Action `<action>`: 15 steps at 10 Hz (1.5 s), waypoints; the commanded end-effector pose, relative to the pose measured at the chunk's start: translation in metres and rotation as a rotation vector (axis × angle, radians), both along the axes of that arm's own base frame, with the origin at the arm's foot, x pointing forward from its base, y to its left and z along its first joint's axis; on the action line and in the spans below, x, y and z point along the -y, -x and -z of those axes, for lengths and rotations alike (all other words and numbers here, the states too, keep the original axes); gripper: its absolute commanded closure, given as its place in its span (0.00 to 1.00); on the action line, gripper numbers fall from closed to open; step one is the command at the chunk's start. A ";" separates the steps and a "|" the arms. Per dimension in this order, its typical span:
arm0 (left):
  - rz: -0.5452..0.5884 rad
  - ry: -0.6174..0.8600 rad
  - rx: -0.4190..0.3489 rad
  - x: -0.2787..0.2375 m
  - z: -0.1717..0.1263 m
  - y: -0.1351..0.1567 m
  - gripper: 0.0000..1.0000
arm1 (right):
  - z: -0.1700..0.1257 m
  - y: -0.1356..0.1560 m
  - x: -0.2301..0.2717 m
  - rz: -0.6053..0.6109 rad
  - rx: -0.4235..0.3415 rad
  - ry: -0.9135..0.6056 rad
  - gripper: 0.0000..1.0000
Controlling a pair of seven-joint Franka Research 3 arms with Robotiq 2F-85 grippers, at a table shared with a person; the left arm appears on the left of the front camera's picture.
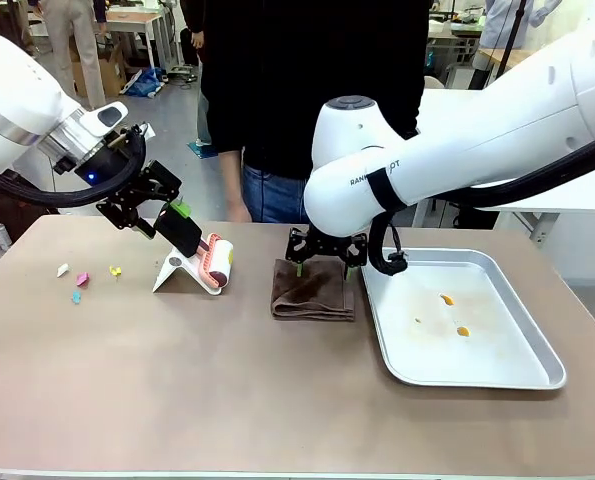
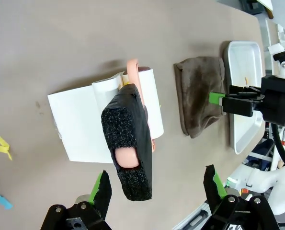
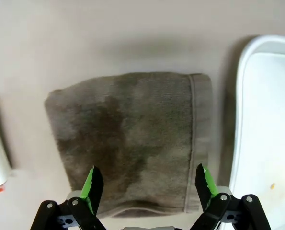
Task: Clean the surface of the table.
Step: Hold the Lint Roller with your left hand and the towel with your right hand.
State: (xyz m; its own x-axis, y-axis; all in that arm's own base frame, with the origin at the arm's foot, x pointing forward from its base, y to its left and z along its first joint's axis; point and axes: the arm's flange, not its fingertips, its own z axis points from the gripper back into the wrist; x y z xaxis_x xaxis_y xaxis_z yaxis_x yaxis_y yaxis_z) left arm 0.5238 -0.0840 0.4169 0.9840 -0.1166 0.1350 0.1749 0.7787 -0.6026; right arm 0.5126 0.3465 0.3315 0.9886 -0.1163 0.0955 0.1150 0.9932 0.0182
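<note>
Worktop [image 1: 277, 420]: beige, bearing brown cloth [image 1: 313, 290] at centre.
Right fingers [image 3: 92, 189]: spread wide, empty, over cloth.
Left fingers [image 2: 101, 194]: spread wide, left of cloth, at black foam handle [image 2: 130, 139].
Tray [image 1: 497, 350]: just right of cloth.

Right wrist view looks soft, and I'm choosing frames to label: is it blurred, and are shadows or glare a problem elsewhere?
Right wrist view: the brown cloth is slightly soft, the green fingers crisper; left wrist view: sharp, a faint shadow beside the white stand; front view: even light, soft shadows on the table, no harsh glare.
</note>
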 end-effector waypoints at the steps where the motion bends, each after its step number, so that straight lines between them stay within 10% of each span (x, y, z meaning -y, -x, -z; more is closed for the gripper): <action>1: -0.007 0.001 0.007 0.004 0.002 0.001 0.00 | 0.004 -0.004 -0.005 0.090 -0.009 0.061 0.00; 15: -0.007 -0.007 0.014 0.011 0.004 0.003 0.00 | 0.031 -0.009 0.016 0.076 -0.012 0.050 0.00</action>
